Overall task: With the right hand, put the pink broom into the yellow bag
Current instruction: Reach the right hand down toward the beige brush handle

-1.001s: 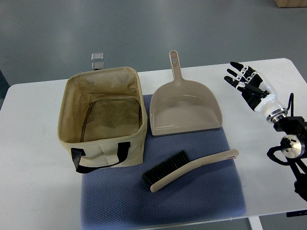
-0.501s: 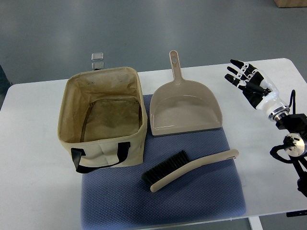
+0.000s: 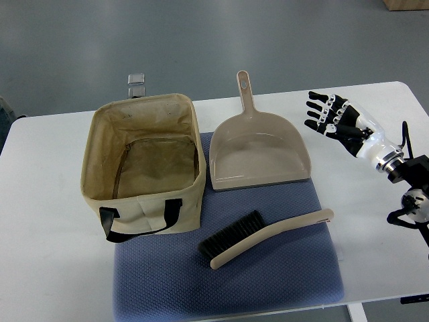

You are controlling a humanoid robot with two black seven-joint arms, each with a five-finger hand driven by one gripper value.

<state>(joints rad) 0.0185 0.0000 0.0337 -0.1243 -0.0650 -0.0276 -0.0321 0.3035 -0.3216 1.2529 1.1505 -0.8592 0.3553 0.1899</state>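
1. White table [image 3: 47,268] holds a blue mat [image 3: 281,282].
2. Brush [image 3: 265,239] lies on the mat, right of the bag [image 3: 144,168], near the dustpan [image 3: 258,151].
3. Right hand [image 3: 335,119] hovers far right, fingers spread, holding nothing.

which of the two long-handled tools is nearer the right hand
The dustpan: its right edge sits just left of the open right hand. The broom lies lower on the blue mat, farther away.

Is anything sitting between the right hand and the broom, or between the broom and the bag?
Nothing visible blocks either path. The right hand hovers open beside the dustpan, with bare table toward the broom. The bag stands open just left of the broom.
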